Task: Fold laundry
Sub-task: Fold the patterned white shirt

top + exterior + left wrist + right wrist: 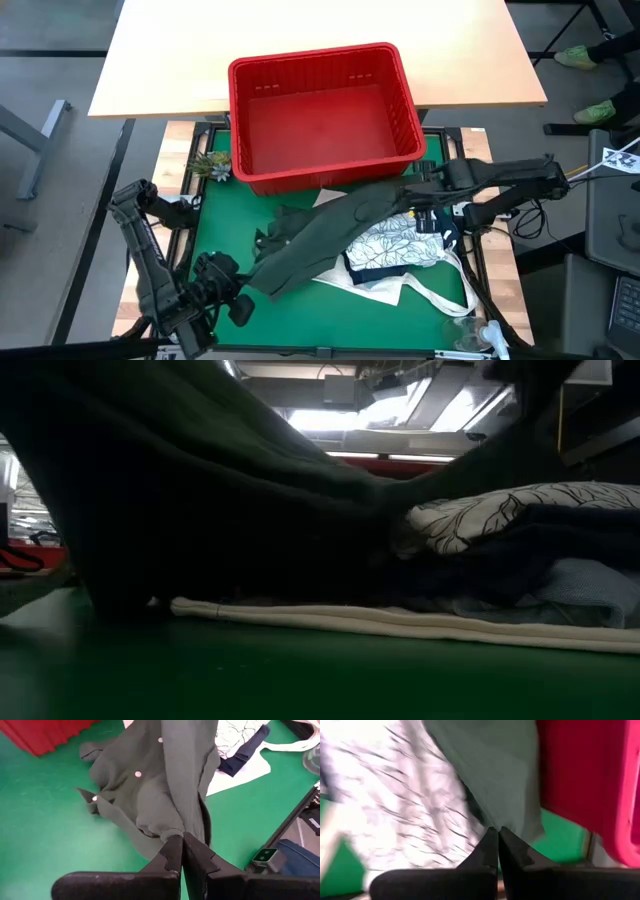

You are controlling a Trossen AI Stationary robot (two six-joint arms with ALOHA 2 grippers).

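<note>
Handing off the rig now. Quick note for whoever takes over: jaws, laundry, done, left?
Left gripper: jaws shut on the olive garment, near corner of the green mat.
Right gripper: jaws shut on the same garment's other end, beside the red basket.
The garment is stretched between the arms, over the leaf-print white piece and the navy item.
The tote bag lies under the pile.
Done: both ends gripped.
Left: nothing looks folded yet.
</note>
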